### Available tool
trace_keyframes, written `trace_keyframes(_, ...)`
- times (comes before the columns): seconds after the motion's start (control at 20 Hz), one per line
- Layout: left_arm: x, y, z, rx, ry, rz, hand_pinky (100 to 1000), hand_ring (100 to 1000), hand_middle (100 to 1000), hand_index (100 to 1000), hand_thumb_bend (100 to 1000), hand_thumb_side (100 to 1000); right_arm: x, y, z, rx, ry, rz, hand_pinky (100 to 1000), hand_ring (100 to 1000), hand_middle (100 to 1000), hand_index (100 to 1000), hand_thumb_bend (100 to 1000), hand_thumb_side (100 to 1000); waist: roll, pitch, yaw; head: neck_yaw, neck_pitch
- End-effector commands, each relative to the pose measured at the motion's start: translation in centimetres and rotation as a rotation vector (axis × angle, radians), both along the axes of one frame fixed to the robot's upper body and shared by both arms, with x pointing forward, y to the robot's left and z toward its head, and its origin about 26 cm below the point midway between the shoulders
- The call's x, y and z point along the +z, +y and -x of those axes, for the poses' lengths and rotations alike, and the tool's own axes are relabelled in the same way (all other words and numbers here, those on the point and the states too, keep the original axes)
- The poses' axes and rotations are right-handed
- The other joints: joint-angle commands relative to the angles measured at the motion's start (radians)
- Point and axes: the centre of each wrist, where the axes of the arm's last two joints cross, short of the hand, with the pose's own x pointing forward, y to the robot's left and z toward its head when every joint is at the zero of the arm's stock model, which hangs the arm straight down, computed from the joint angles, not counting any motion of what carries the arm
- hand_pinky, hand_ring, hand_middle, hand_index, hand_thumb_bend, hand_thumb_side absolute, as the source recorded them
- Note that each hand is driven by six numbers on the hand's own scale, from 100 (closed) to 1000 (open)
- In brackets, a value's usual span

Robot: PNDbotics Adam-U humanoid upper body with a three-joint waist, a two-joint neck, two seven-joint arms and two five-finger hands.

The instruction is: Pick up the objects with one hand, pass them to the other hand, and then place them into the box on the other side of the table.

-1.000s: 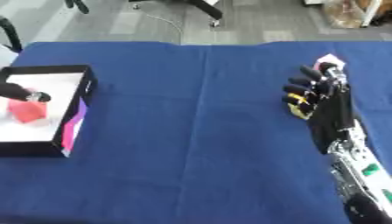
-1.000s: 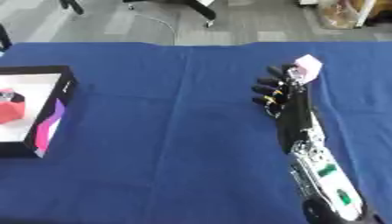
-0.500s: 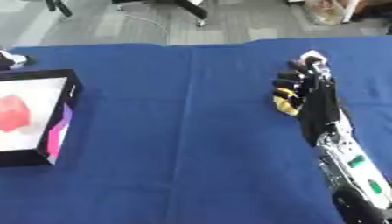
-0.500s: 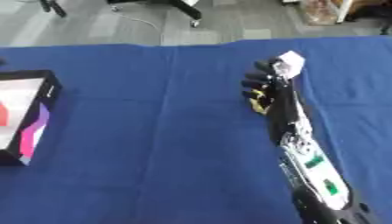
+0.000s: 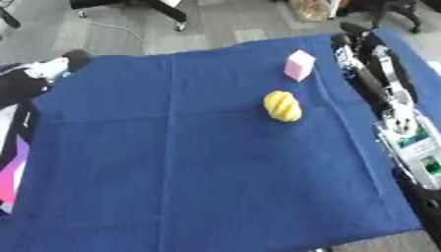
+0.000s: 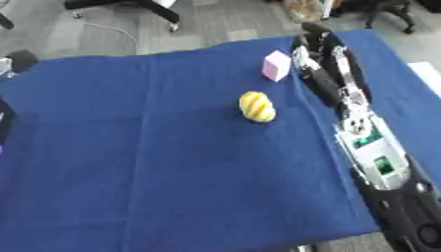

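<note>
A yellow ridged oval object lies on the blue cloth, right of the middle. A small pink block stands just behind it. My right hand is held in the air above the far right part of the table, just right of the pink block, with straight fingers and nothing in it. Its arm runs down the right side. A black and white shape at the far left looks like my left hand; its pose is blurred. The box, black with a pink side, shows only as a strip at the left edge.
The blue cloth covers the whole table. Behind the table lie a grey floor, chair legs and a cable.
The camera has swung, so the whole picture has shifted. My right hand, which covered the yellow object and the pink block, is now held in the air to the right of them. The box is now almost out of view.
</note>
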Motion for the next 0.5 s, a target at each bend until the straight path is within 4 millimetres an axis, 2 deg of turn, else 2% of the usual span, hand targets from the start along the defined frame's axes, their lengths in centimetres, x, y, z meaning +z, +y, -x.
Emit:
trace_keyframes(0.05, -0.4, -1.3, 0.2, -0.075, -0.017, 0.054, 550, 654, 655, 712, 1000, 462, 1.5, -2.8, -0.8, -0.033, -0.021, 0.234, 802, 817, 769, 889, 100, 671, -0.014, -0.022, 0.002, -0.008, -0.002)
trace_keyframes(0.3, -2.7, -3.3, 0.1, -0.16, 0.039, 0.13, 536, 640, 643, 704, 1000, 461, 0.4, -6.0, -3.7, -0.043, 0.131, 0.465, 822, 842, 815, 925, 100, 675, -0.012, -0.022, 0.008, -0.034, -0.002)
trace_keyframes(0.5, -3.4, -4.1, 0.0, -0.194, 0.061, 0.147, 532, 633, 636, 702, 1000, 460, -0.9, -6.5, -5.7, -0.022, 0.216, 0.539, 828, 847, 821, 932, 100, 694, -0.01, -0.023, 0.018, -0.05, -0.002)
